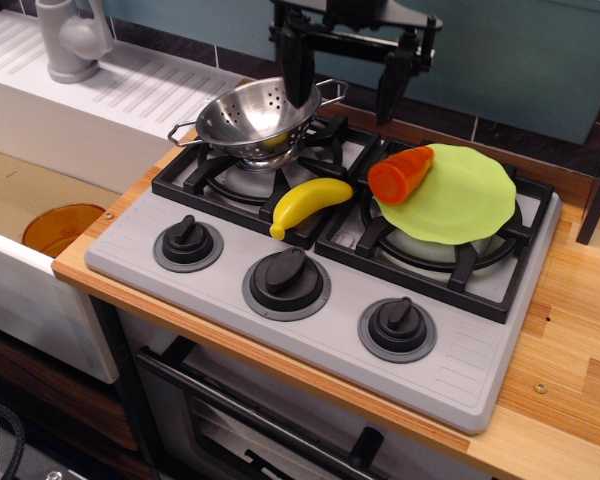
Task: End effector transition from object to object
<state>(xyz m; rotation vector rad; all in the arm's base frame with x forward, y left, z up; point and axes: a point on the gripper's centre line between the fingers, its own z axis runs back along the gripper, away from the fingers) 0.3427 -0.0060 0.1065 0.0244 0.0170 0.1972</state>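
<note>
- Orange carrot (400, 174) lay on the left edge of the green plate (460, 200), partly overhanging it, over the far-right burner.
- Gripper (345, 85) hung above the far middle of the stove, jaws wide apart, nothing held; left finger over the colander's right rim, right finger just far-left of the carrot.
- Step in hand, as judged: travel between objects, with the tool sitting between carrot and colander; which one was the target I could not tell.
- Next move likely called for lining up over one object and descending with the jaws kept spread; a drop toward the carrot would need a shift right and nearer.
- Steel colander (258, 118) sat on the far-left burner grate, nothing visible inside.
- Yellow banana (310, 203) lay across the grate join between the two burners, near and left of the carrot, apart from it.
- Risks, as judged: left finger could clip the colander rim or handle on a straight descent; carrot at the plate edge might roll off if nudged.
- Three black knobs (286, 275) along the near grey panel, well clear of the tool.
- Sink (50, 200) and faucet (70, 40) to the far left, out of the way.
</note>
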